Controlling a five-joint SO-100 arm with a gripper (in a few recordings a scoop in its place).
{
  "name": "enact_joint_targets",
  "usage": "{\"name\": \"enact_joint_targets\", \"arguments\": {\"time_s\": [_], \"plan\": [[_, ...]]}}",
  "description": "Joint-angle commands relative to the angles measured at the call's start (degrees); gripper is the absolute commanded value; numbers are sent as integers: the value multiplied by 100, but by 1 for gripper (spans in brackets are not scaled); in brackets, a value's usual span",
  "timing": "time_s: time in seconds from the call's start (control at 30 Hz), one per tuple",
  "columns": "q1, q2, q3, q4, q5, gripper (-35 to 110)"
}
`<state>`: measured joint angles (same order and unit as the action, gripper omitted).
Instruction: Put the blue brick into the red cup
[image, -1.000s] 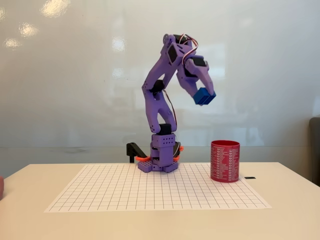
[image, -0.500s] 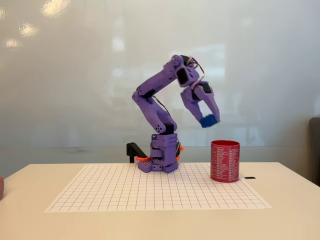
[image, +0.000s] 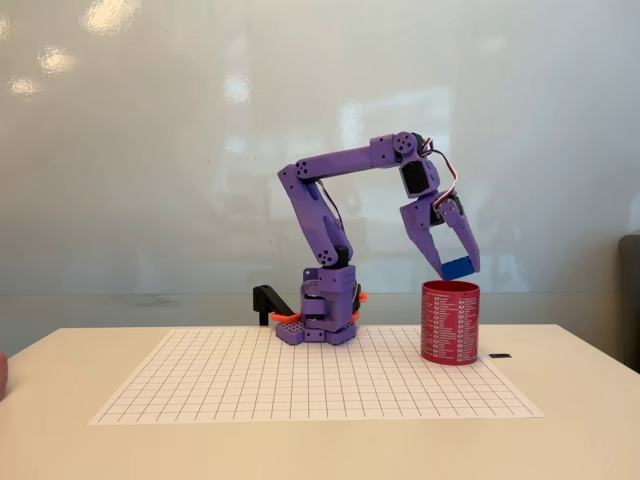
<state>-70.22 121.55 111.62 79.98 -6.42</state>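
In the fixed view the red cup (image: 450, 322) with white print stands upright on the right part of the grid sheet. Just above its rim hangs the blue brick (image: 458, 267), held between the fingertips of my purple gripper (image: 456, 266), which is shut on it. The arm reaches out to the right from its base, with the gripper pointing down over the cup's opening. The brick is clear of the rim, not inside the cup.
The white grid sheet (image: 250, 385) covers the middle of the pale table. The arm's base (image: 322, 315) stands at the sheet's far edge with a black clamp (image: 268, 301) to its left. A small dark object (image: 500, 355) lies right of the cup.
The arm has stretched out to the right and lowered. The gripper carried the blue brick from high near the arm's upper part down to just above the cup.
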Motion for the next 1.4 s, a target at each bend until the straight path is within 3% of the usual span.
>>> {"name": "enact_joint_targets", "arguments": {"time_s": [0.0, 0.63, 0.67, 0.7, 0.73, 0.8, 1.33, 1.37], "plan": [[-396, 114, -229, 26, -105, -1], [-431, -264, -501, -79, -53, 1], [-352, -220, -501, -53, 264, 14], [-290, -185, -501, 53, 571, 36], [-272, -149, -475, 114, 615, 47], [-281, -79, -457, 229, 439, 54], [-255, 26, -466, 369, 316, 55], [-255, 26, -475, 352, 299, 50]]}}
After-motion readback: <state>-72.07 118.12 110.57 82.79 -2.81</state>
